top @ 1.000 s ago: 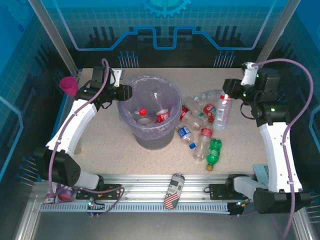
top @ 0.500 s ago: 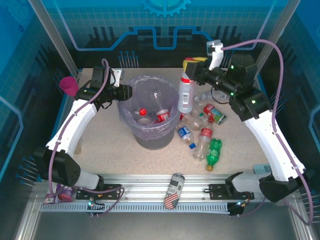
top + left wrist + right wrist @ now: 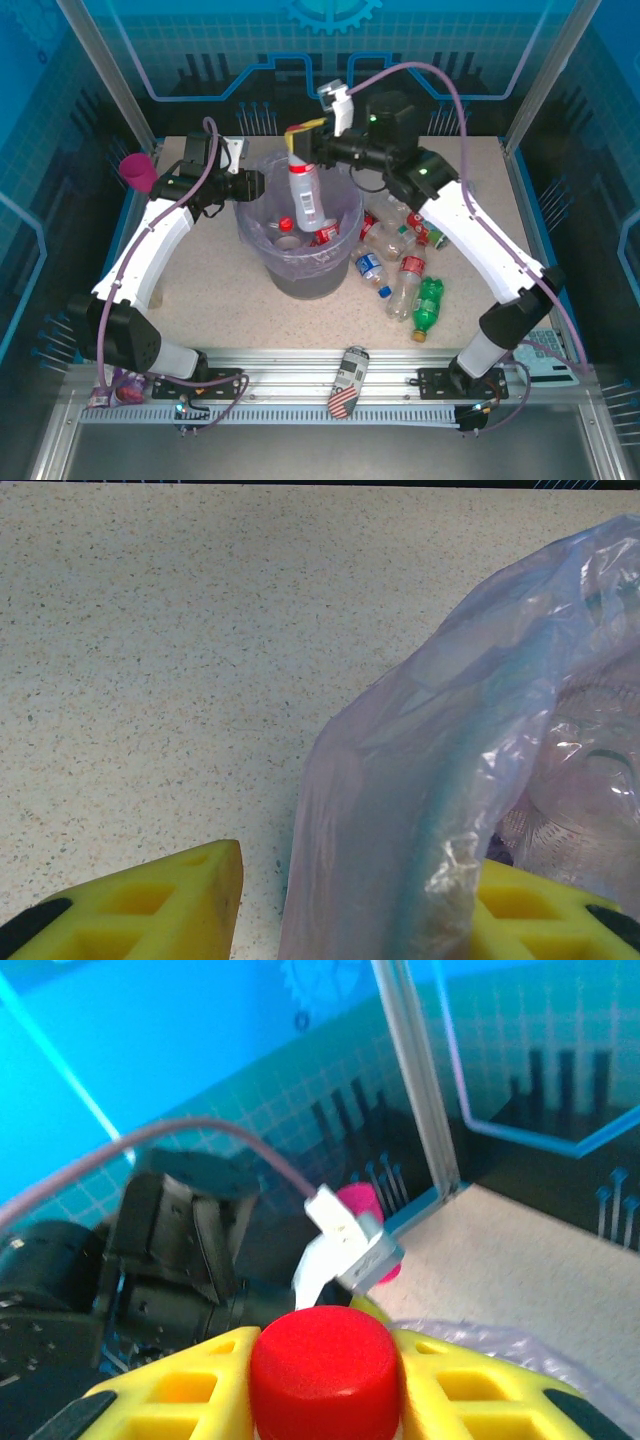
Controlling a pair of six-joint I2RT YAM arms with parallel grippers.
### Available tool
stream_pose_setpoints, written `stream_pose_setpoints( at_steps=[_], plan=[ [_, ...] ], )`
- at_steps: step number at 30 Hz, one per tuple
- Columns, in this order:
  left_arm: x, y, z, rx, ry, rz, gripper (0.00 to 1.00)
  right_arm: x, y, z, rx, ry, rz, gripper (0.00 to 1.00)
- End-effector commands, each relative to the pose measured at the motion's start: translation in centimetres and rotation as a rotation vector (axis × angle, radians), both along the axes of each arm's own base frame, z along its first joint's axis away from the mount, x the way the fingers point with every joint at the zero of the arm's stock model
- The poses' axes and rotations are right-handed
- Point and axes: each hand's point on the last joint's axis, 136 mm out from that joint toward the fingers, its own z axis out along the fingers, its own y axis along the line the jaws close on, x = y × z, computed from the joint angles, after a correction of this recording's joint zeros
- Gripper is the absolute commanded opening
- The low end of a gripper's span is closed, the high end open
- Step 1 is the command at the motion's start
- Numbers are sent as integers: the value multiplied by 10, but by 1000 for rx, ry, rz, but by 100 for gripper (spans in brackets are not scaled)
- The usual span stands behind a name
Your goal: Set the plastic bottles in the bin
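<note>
My right gripper [image 3: 301, 146] is shut on the neck of a clear bottle [image 3: 306, 198] with a red cap [image 3: 325, 1370], which hangs upright over the bin [image 3: 262, 255]. The bin, lined with a lavender bag [image 3: 450, 780], holds a red-capped bottle, a red-labelled item and clear plastic. My left gripper [image 3: 252, 186] sits at the bin's left rim, its yellow fingers [image 3: 150, 910] apart on either side of the bagged rim, with a gap on the left. Several more bottles [image 3: 402, 250] and a green bottle [image 3: 428, 304] lie right of the bin.
A pink goblet [image 3: 138, 172] stands at the far left table edge and appears in the right wrist view [image 3: 372, 1222]. A patterned can [image 3: 347, 382] lies on the front rail. The left arm [image 3: 150, 1260] is close beyond the held bottle.
My right arm has swung left from the table's right side, carrying the bottle to above the bin. The left arm has not moved.
</note>
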Motion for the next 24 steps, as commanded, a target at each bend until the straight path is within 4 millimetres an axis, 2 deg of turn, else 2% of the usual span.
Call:
stream_pose_setpoints(
  at_steps=[1,6,15,24],
  plan=[
    [-12,7,-63,81,189,13,48,-10,16,-11,2,44,59,35],
    [-12,7,-65,79,194,12,48,-15,30,-57,-38,138,93,35],
    [-12,7,-66,82,194,12,48,-24,33,-122,-188,179,160,35],
    [-12,7,-68,83,201,12,48,-29,31,-171,-277,141,181,35]
  ],
)
